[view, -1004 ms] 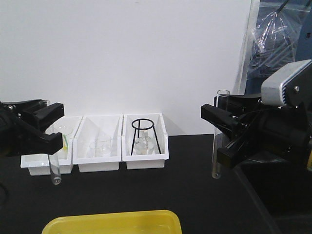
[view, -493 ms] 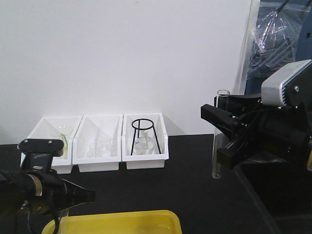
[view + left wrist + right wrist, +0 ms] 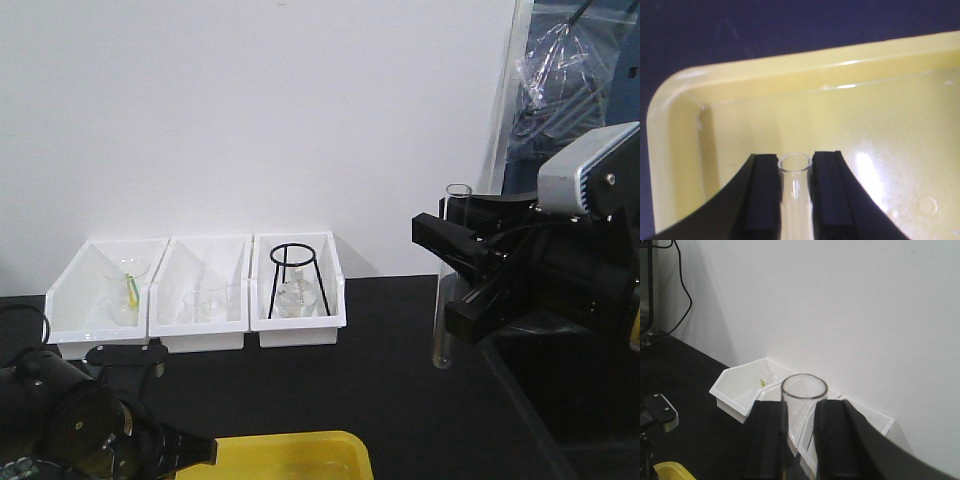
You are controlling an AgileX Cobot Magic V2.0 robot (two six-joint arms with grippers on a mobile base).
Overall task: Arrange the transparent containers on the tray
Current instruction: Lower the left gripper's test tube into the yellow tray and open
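Note:
In the left wrist view my left gripper (image 3: 795,167) is shut on the narrower test tube (image 3: 796,200). The tube's open rim sits between the black pads, just above the floor of the yellow tray (image 3: 790,75), near one rounded corner. From the front, the left arm (image 3: 60,430) hangs low at the tray's (image 3: 300,450) left end and hides that tube. My right gripper (image 3: 442,262) holds the taller test tube (image 3: 441,320) upright above the black table, well to the right of the tray. In the right wrist view the right gripper (image 3: 802,412) is shut on this tube just below its rim (image 3: 804,387).
Three white bins (image 3: 200,330) line the back wall. They hold beakers (image 3: 205,300), a flask and a black wire tripod (image 3: 295,275). A bin (image 3: 740,385) also shows in the right wrist view. The right arm's dark gripper and wrist fill much of the right side.
My left arm has dropped from in front of the left bin to the tray's left end, carrying the narrow tube with it. The right gripper and its tube have stayed put.

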